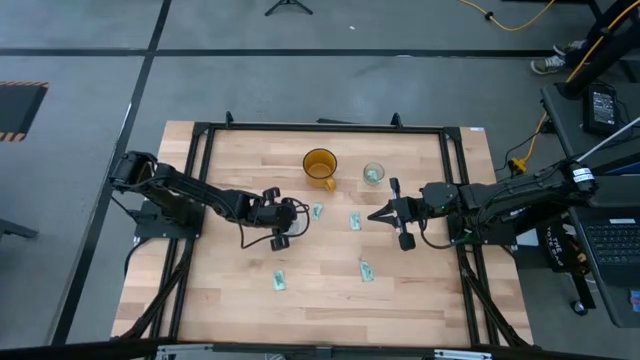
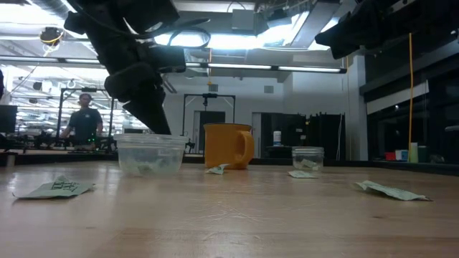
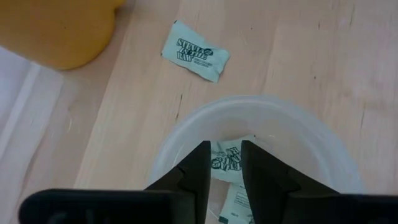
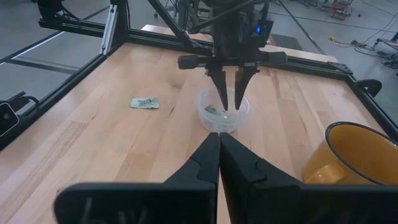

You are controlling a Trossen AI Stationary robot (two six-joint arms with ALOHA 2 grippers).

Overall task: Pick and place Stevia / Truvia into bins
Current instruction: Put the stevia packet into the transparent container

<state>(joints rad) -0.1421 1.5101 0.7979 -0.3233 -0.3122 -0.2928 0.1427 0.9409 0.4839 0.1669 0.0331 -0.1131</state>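
The wide whitish cup (image 3: 298, 130) stands on the wood with two pale green Stevia packets (image 3: 225, 160) lying inside it. My left gripper (image 3: 225, 144) points down into this cup (image 4: 244, 113), its fingers a narrow gap apart, with the packets seen through the gap. The narrow glassy cup (image 1: 373, 174) near the far edge holds something pale green. Loose packets lie flat on the table (image 1: 317, 210) (image 1: 355, 221) (image 1: 367, 270) (image 1: 279, 281). My right gripper (image 4: 219, 134) is shut and hovers right of the packets (image 1: 386, 213), aimed at the left gripper.
The amber-orange handled cup (image 1: 320, 167) stands just behind the wide cup, left of the narrow cup. One packet (image 3: 194, 52) lies between it and the wide cup. A black frame (image 1: 200, 180) borders the table. A person (image 2: 84, 118) stands far behind the table.
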